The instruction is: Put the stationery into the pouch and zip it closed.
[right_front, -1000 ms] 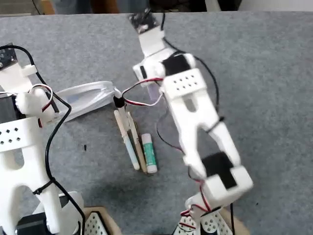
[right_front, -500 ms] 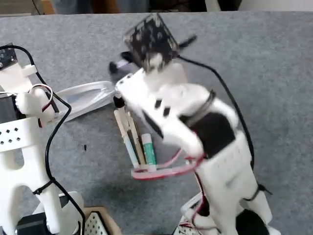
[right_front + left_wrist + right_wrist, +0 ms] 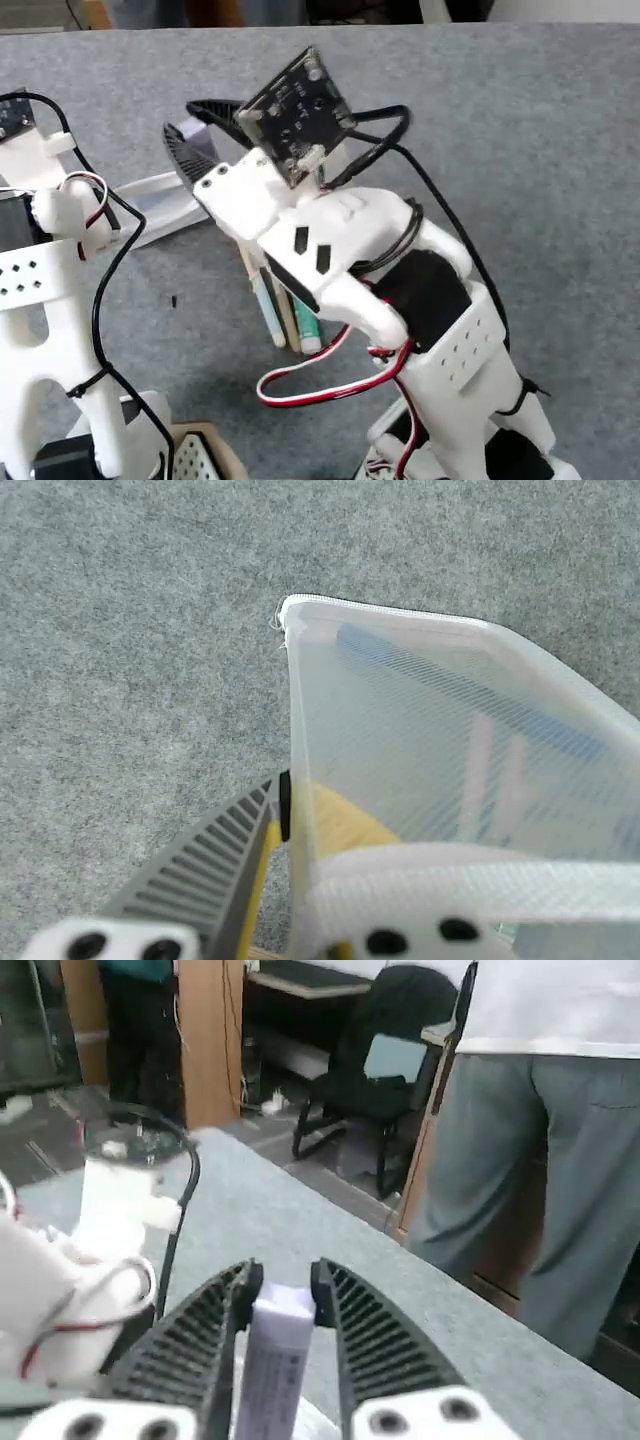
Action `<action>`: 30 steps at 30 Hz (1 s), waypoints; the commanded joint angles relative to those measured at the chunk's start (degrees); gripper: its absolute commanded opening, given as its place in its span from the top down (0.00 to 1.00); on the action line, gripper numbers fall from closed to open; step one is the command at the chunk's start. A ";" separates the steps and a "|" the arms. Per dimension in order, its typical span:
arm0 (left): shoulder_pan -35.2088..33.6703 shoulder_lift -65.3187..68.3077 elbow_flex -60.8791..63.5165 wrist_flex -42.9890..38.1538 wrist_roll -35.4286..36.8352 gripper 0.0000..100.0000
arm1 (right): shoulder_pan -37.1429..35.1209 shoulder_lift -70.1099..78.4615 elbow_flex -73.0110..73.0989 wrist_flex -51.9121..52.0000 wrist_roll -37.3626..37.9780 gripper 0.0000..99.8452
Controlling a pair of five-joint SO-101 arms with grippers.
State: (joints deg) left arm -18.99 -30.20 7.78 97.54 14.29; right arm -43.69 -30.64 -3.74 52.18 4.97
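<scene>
Beside one pouch (image 3: 160, 200), three stationery pieces (image 3: 290, 325)

Translucent white pouch (image 3: 440, 750) showing fine stripes; grey flecked tabletop (image 3: 520, 120); green-and-white glue stick (image 3: 309, 330); black ribbed right hand (image 3: 285, 1275) gripping white block (image 3: 272, 1360).

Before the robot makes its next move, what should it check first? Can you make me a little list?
1. Right tool has a firm grip on the white block: ok, it sits squeezed between both fingers.
2. Left tool is holding the pouch: ok, clamped on its edge.
3. Pouch mouth is open wide enough for the block: cannot tell.
4. All stationery is packed: not ok, the pens and glue stick lie on the table.
5. Zip is closed: cannot tell.
</scene>
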 commanded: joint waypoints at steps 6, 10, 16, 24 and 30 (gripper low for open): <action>-0.66 -0.44 0.04 -0.44 0.00 0.97 | -0.26 3.21 11.03 -14.51 -1.32 0.99; 2.24 -0.35 -2.15 2.64 0.00 0.97 | -0.18 3.47 12.53 -18.55 -1.32 0.99; 2.77 -0.09 -2.95 3.25 -0.09 0.97 | 0.44 3.65 13.05 -18.64 -1.49 0.99; 2.59 -0.09 -2.86 3.16 -0.18 0.97 | 1.41 3.12 17.80 -18.90 -1.49 0.99; 2.59 -0.09 -3.21 3.08 -0.18 0.97 | 1.58 3.12 22.73 -22.15 -1.41 0.99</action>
State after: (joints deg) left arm -16.70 -30.11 6.64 99.91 14.20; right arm -42.99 -27.03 16.92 33.54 4.00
